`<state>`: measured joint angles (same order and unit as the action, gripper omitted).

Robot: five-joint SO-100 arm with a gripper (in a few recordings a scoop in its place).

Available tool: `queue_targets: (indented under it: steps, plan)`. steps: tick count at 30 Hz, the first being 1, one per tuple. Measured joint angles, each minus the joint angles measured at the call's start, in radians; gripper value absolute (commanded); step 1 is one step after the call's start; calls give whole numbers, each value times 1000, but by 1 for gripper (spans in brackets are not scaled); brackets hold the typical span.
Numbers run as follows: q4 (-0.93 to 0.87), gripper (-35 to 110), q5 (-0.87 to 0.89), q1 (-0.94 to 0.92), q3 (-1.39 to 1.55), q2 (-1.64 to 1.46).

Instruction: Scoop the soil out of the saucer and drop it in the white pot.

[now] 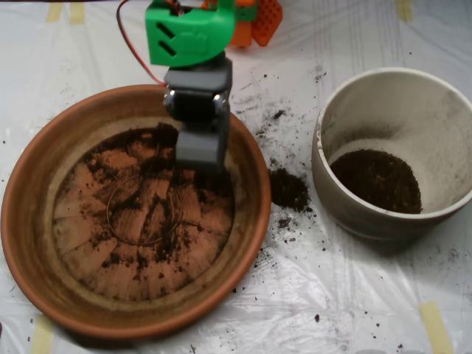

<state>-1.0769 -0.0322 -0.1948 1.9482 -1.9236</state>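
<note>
My scoop (pixel 200 151) hangs above the one saucer (pixel 29 221), mouth over the upper part of the base; whether its shells are parted or together, I can't tell from up here. Soil (pixel 147 214) lies thinly scattered across the ridged floor (mostly streaks and crumbs). Just right of the rim, one spilled clump (pixel 289 189) sits on the plastic sheet (pixel 354 295). Farther right, one white pot (pixel 442 110), dark soil at its bottom.
</note>
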Motion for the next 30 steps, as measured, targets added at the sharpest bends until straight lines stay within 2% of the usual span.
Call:
queue_targets:
  steps: [7, 14, 19, 24, 28, 30]
  plan:
    - [-34, -1, -17, 167, 3, -224]
    - [-58, -1, -91, 287, -64, -279]
    - [-133, -1, -127, 402, -284, -207]
    - [-252, 0, -141, 515, -629, 46]
    - [-394, 27, -164, 586, -873, 281]
    - [-462, 29, -175, 600, -954, 379]
